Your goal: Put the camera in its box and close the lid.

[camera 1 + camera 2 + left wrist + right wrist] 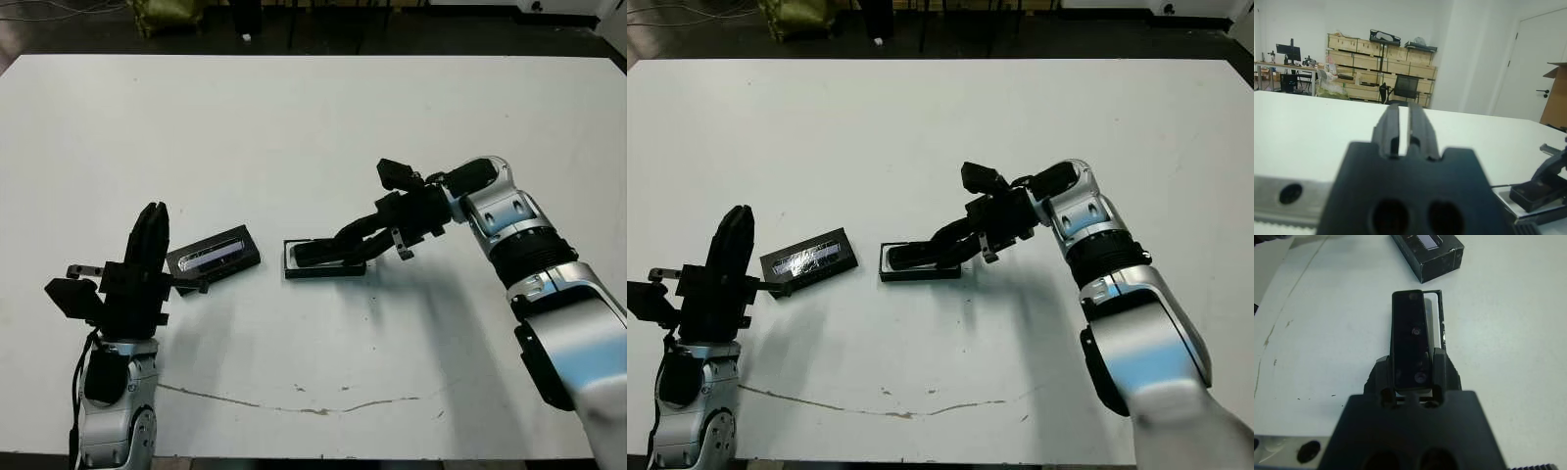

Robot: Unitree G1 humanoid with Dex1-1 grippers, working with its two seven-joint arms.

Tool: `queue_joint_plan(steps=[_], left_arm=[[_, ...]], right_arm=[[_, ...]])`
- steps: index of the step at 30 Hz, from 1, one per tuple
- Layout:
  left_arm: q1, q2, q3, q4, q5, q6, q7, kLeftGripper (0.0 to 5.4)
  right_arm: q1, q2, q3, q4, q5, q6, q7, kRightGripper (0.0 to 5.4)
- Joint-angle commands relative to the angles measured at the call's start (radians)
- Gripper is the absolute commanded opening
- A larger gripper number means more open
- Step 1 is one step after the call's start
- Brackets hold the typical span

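Clamped on the camera (1411,340), my right claw (318,253) holds it over the box (325,267) at frame centre; the lid (214,254) lies left, near my closed left claw (150,235).

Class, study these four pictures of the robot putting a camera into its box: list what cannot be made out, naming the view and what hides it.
- Whether the camera rests in the box: head views, right gripper covers it.
- Box's white inside: right wrist view, the camera hides most.
- The lid: right wrist view, cut by the edge.
- Right gripper: left wrist view, cut by the edge.
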Motion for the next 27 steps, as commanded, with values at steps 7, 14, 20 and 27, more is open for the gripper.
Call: queue_joint_plan(steps=[7, 14, 20, 27], left_arm=[[0.019, -0.001, 0.000, 0.006, -0.003, 0.018, 0.003, 0.00], [0.019, -0.001, -0.001, 0.010, -0.002, 0.014, 0.001, 0.00], [0.018, -0.003, -0.005, 0.009, -0.004, 0.012, 0.001, 0.00], [0.021, -0.006, -0.009, -0.003, 0.007, 0.024, 0.014, 0.00]], right_arm=[[-0.006, 0.017, 0.004, -0.006, -0.019, 0.011, -0.019, 0.25], [-0.003, 0.002, -0.014, -0.021, -0.012, 0.012, -0.043, 0.25], [-0.002, -0.003, -0.038, -0.038, 0.007, 0.031, -0.046, 0.25], [0.020, -0.026, -0.051, -0.138, 0.021, 0.101, -0.040, 0.25]])
